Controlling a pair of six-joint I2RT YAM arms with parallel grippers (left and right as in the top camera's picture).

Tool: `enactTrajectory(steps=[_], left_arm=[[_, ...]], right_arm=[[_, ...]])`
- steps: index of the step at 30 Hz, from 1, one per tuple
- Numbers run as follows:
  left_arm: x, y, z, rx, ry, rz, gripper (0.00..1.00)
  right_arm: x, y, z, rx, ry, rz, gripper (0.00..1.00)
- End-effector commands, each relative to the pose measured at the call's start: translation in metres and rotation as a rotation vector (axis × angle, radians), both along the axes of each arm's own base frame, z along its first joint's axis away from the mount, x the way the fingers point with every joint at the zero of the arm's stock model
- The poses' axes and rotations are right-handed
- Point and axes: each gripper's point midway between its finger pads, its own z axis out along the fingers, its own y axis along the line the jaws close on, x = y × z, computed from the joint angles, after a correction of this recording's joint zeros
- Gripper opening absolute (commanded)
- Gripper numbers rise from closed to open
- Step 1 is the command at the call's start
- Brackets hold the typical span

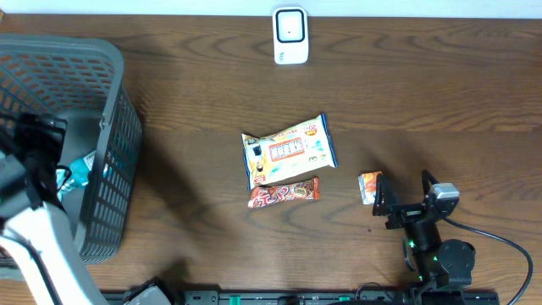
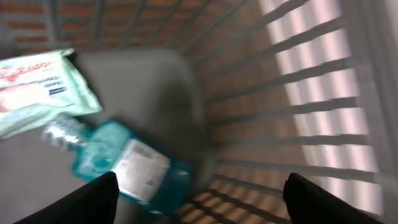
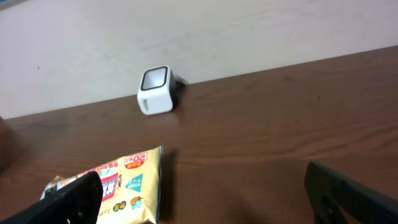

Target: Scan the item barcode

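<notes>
Dark brown wooden table (image 1: 195, 85) carries everything. Grey plastic mesh basket (image 1: 114, 102) sits at the left edge, probably as the bin for goods.

Left gripper (image 2: 205, 202) hangs inside the basket, jaws spread wide and nothing between them. Right gripper (image 3: 205, 199) is low near the front right corner and faces the far edge, likewise fully spread and empty.

Yellow and blue snack bag (image 1: 288, 151) lies flat mid-table; a "20" reads near one corner, the rest too small.

Teal plastic bottle with a white label (image 2: 134, 171) lies on its side on the basket floor, just under the left gripper. Pale green wipes pack (image 2: 37, 87) lies beside it; its red script is blurred.

Red-brown candy bar (image 1: 284, 193) lies touching the bag's front edge; lettering unreadable.

White cube barcode scanner (image 1: 290, 36) stands at the far edge, window facing the arms.

Small orange and white packet (image 1: 370, 186) lies just beside the right gripper. My guess is an item in the basket is next for scanning; I can't tell for sure.
</notes>
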Motion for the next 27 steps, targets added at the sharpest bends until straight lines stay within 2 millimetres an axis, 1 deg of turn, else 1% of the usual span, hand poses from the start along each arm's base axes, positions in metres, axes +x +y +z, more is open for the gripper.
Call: enactTrajectory(steps=[1,3,5,8,11,14,18,22,27], left_arm=[[-0.004,0.010,-0.030,-0.046,0.108,0.056,1.00],[-0.020,0.009,-0.060,-0.197,0.185,0.237,0.99],[-0.033,0.004,-0.084,-0.324,0.245,0.389,0.98],[-0.038,-0.002,-0.110,-0.448,0.296,0.529,0.98],[-0.039,-0.004,-0.127,-0.517,0.323,0.627,0.98],[-0.039,-0.004,-0.136,-0.556,0.326,0.697,0.98],[-0.035,-0.003,-0.139,-0.597,0.289,0.785,0.98],[-0.016,0.000,-0.139,-0.578,0.238,0.747,0.98],[0.007,-0.007,-0.147,-0.570,0.210,0.712,0.98]], right_arm=[[0.000,0.002,-0.001,0.004,0.002,0.007,0.99],[0.000,0.002,-0.001,0.004,0.002,0.007,0.99],[0.000,0.002,-0.001,0.004,0.002,0.007,0.99],[0.000,0.002,-0.001,0.004,0.002,0.006,0.99],[0.000,0.002,-0.001,0.004,0.002,0.007,0.99],[0.000,0.002,-0.001,0.004,0.002,0.007,0.99],[0.000,0.002,-0.001,0.004,0.002,0.007,0.99],[0.000,0.002,-0.001,0.004,0.002,0.007,0.99],[0.000,0.002,-0.001,0.004,0.002,0.007,0.99]])
